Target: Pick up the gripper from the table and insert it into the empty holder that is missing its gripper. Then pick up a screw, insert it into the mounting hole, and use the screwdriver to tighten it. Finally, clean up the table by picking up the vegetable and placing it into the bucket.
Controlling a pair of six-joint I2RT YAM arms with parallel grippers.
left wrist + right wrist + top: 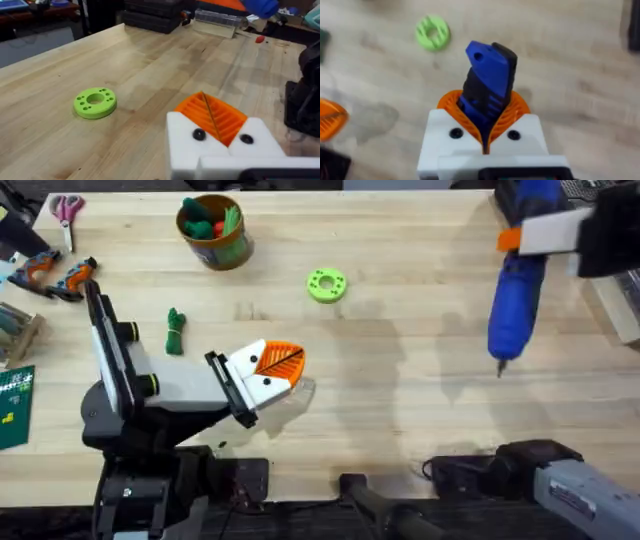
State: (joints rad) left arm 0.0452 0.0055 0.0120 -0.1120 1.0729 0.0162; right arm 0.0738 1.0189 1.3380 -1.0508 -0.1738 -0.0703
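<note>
My right gripper (pixel 522 240) hangs high over the table's far right, shut on the blue screwdriver (pixel 515 300), whose thin bit points down toward the near side. In the right wrist view the orange pads (pixel 451 102) clamp the screwdriver (pixel 487 80). My left gripper (pixel 272 368) rests low at centre left, its two orange pads (pixel 210 116) pressed together with nothing between them. The dark green vegetable (pixel 176 330) lies on the table left of it. The bucket (pixel 213 232) stands at the back left with toys inside. The loose gripper piece, the empty holder and the screw are out of view.
A lime-green ring (pixel 327 285) lies at mid table, beyond the left gripper. Scissors (pixel 67 210) and orange-handled pliers (pixel 50 275) lie at the far left. A green card (pixel 15 405) sits at the left edge. Bare wood lies between the two arms.
</note>
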